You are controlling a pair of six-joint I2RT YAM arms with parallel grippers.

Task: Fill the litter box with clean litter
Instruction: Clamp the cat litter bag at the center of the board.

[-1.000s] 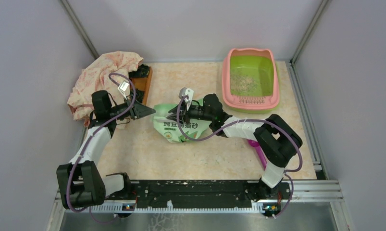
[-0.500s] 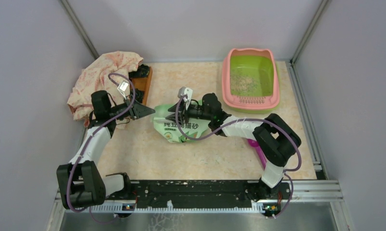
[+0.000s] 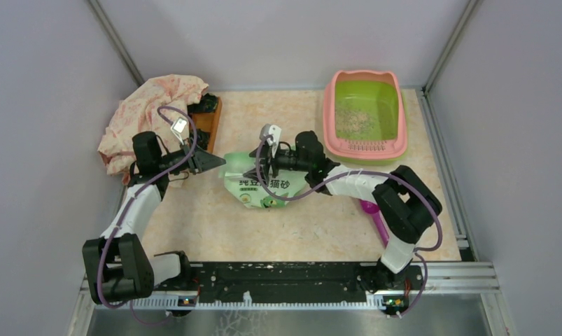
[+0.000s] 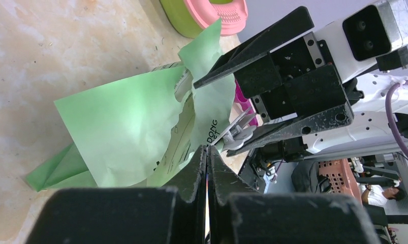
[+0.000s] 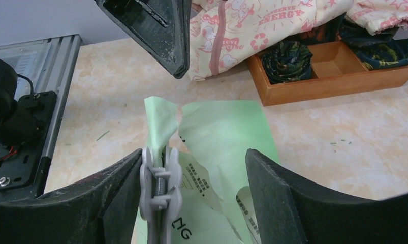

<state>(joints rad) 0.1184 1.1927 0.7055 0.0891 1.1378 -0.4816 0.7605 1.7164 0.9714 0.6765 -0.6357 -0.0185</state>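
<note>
Litter (image 3: pixel 355 120) lies as a thin patch in the one litter box (image 3: pixel 329 119), far right. One green bag (image 3: pixel 264 189) carries one grey clip (image 5: pixel 158 188). The left gripper (image 4: pixel 207 150) is clenched, empty. The right gripper (image 5: pixel 194 157) is spread wide around the bag's torn top. One purple scoop (image 3: pixel 376 217) is half hidden under the right arm.

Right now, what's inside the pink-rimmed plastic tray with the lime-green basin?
In the pink-rimmed plastic tray, a patch of pale beige granules lies mid-basin, bare green floor around it. The floor beneath them shows through.
</note>
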